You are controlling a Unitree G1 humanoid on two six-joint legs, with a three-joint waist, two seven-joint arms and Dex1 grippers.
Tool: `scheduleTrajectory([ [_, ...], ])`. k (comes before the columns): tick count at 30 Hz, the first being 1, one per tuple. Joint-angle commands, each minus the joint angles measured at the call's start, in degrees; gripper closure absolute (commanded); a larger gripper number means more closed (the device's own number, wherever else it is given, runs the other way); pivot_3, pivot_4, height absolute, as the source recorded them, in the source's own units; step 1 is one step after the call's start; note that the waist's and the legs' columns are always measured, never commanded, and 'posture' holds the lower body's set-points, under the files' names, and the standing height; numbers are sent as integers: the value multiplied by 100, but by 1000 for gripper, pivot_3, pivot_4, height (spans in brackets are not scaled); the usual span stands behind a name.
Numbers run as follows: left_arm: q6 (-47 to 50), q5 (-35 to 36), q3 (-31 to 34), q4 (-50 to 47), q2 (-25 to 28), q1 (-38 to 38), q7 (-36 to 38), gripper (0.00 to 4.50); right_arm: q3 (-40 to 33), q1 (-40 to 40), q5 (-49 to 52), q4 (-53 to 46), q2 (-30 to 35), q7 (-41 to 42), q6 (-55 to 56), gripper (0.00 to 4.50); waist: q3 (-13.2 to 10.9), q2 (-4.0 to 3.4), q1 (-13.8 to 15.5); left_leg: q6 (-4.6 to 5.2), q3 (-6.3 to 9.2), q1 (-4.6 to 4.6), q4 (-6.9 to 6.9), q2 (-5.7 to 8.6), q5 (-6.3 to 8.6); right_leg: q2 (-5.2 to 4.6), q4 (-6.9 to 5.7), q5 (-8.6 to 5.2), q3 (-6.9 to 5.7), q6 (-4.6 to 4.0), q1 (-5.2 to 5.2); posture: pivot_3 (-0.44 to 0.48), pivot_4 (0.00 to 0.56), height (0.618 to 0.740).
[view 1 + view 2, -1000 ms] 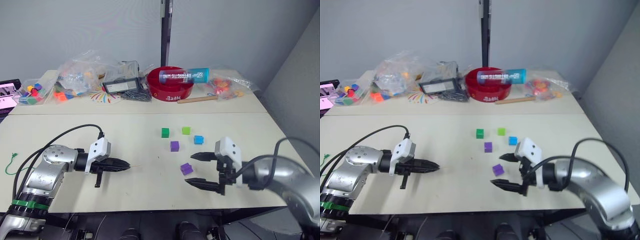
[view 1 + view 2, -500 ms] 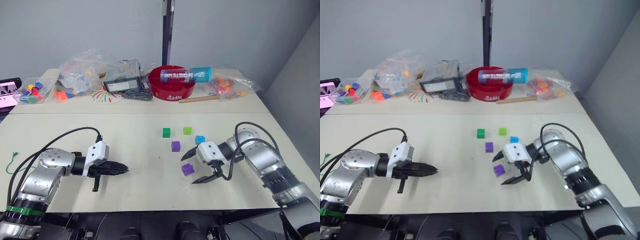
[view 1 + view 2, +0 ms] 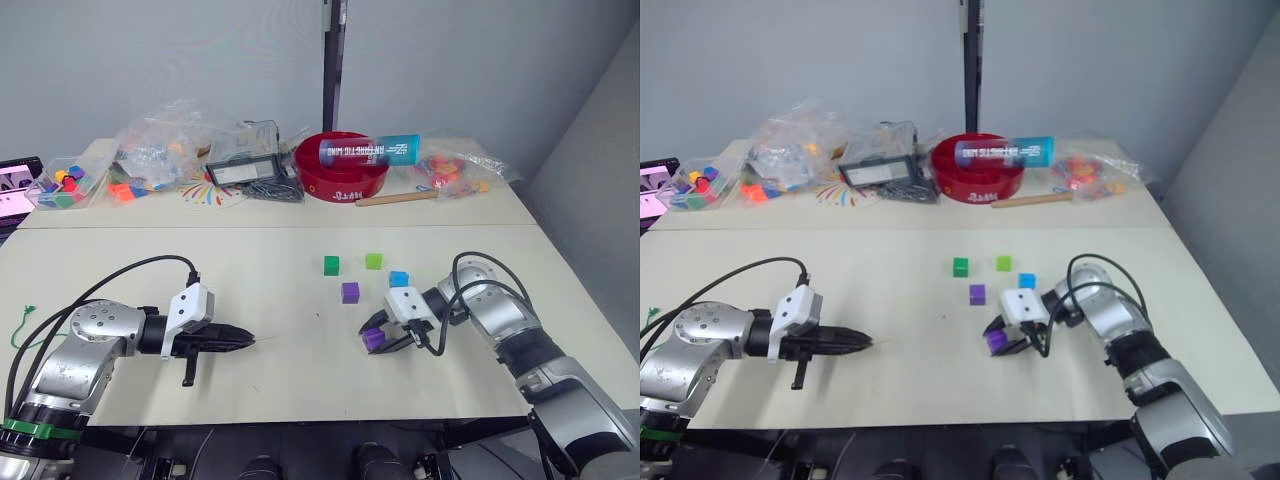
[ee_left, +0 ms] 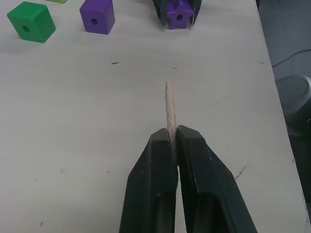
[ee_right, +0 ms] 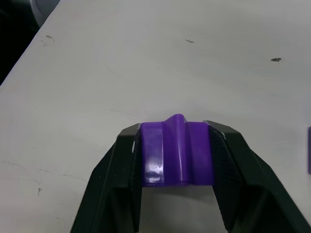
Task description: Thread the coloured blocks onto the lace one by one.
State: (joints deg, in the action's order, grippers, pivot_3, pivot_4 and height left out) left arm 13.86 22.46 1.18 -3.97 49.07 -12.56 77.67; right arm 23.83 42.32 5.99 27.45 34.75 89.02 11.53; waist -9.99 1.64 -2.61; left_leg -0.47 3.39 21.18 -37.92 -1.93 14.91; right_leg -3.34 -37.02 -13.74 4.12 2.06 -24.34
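Right gripper (image 3: 376,340) has closed on purple block (image 5: 176,153), near table edge (image 3: 300,412).

Looks like a robot lab / test bench, not a home: plain grey walls, a grey partition panel (image 3: 600,130) on the right, a black vertical pole (image 3: 331,65) behind two pale bare tabletops (image 3: 270,300) pushed together. Back table is a prop dump: clear plastic bags of small coloured toy pieces (image 3: 160,140), a clear plastic box of coloured blocks (image 3: 62,183), a red round plastic bowl (image 3: 342,168) with a blue-labelled clear cylinder (image 3: 368,150) lying across it. Lit screen edge (image 3: 15,185) at far left.
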Motion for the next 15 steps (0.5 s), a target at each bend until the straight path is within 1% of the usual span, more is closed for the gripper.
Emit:
scheduleTrajectory([
  [1,-31,91,116,-150,76,-81,3,4500,-277,-114,347,-557,75,180,-476,3103,0,0,3,0,1,0,0,0,0,0,-2,0,0,0,0,0,150,731],
  [4,-28,100,74,-140,56,-144,27,4500,-402,-365,576,-1370,161,-47,-1338,3103,0,0,14,0,3,1,0,1,0,0,-4,0,0,0,0,0,150,731],
  [5,-33,103,37,-154,43,-166,53,4500,-426,-523,608,-1817,193,-249,-1742,3103,0,0,15,0,3,0,0,1,0,0,-5,0,-1,0,0,0,150,731],
  [6,-35,94,-48,-209,8,-194,76,4500,-445,-750,656,-2395,151,-634,-2363,3103,0,0,19,0,3,1,0,1,0,0,-4,0,0,0,0,0,150,731],
  [8,-49,60,-204,-305,-51,-241,110,4500,-449,-1079,644,-3200,44,-1249,-3240,3103,0,0,25,0,10,0,0,2,0,0,-11,0,-5,0,1,0,150,731],
  [11,29,26,-467,-502,-143,-362,114,4500,-307,-1369,333,-3646,-141,-1964,-3846,3103,0,0,20,0,9,2,0,2,0,1,-8,0,-4,0,0,0,150,731],
  [15,203,-168,-861,-685,-237,-565,-16,4500,-112,-1609,104,-3881,-258,-2468,-4215,3103,0,0,21,-4,7,4,-2,5,-2,0,-2,-1,-2,1,1,0,150,731],
])
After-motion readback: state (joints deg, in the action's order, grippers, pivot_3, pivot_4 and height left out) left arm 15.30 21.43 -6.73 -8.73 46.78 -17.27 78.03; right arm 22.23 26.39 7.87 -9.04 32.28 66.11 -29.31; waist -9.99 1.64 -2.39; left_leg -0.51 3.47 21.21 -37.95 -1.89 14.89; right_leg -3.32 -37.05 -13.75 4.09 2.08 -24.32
